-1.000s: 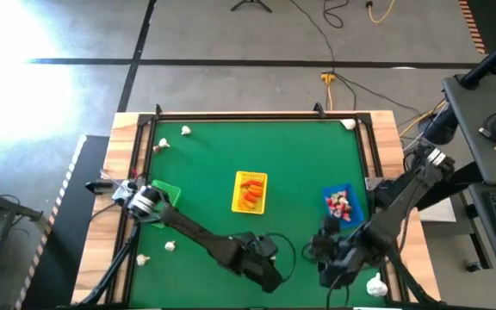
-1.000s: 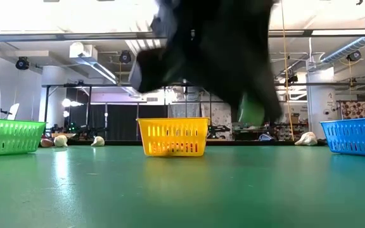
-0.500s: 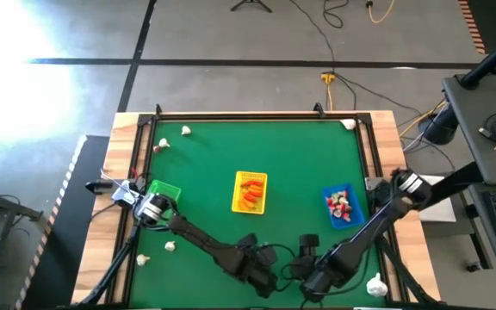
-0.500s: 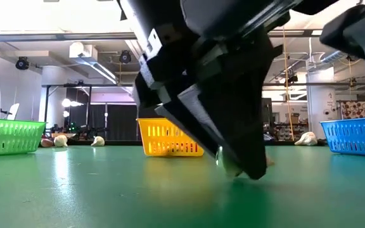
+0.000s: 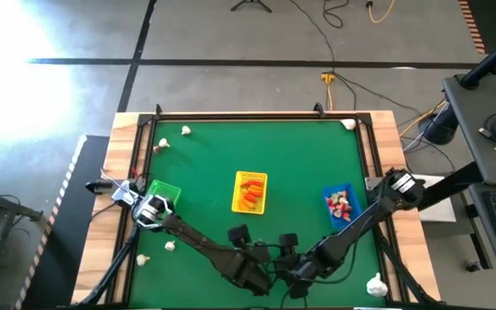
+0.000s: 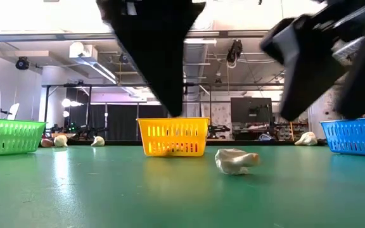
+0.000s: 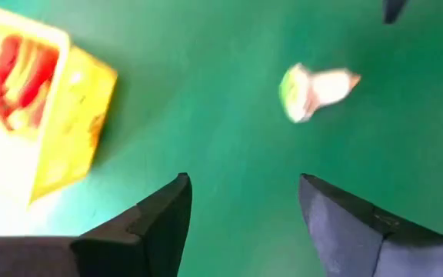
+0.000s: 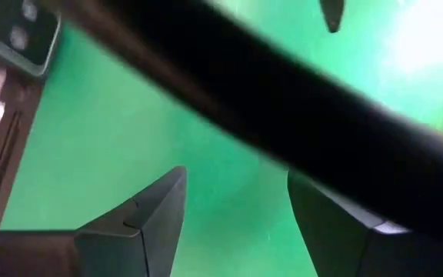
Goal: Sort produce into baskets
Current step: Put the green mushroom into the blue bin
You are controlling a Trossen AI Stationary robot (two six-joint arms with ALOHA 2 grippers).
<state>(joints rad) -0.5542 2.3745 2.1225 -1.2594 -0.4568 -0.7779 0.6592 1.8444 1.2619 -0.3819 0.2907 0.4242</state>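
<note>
Both arms crowd the table's [image 5: 196,155] near edge. The left gripper [image 7: 241,223] hangs with fingers spread and empty, a cream-and-green piece [image 6: 236,161] lying loose on the mat just beyond them. The right gripper [image 8: 233,223] sits close beside, fingers apart too. Yellow basket [image 5: 250,191] at centre holds orange pieces, blue basket [image 5: 343,205] toward the right edge, green basket [image 5: 167,191] by the left edge.

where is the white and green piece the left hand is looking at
The white and green piece lies loose on the green mat in the low view, in front of the yellow basket and slightly right of it, beyond the open left hand.
</note>
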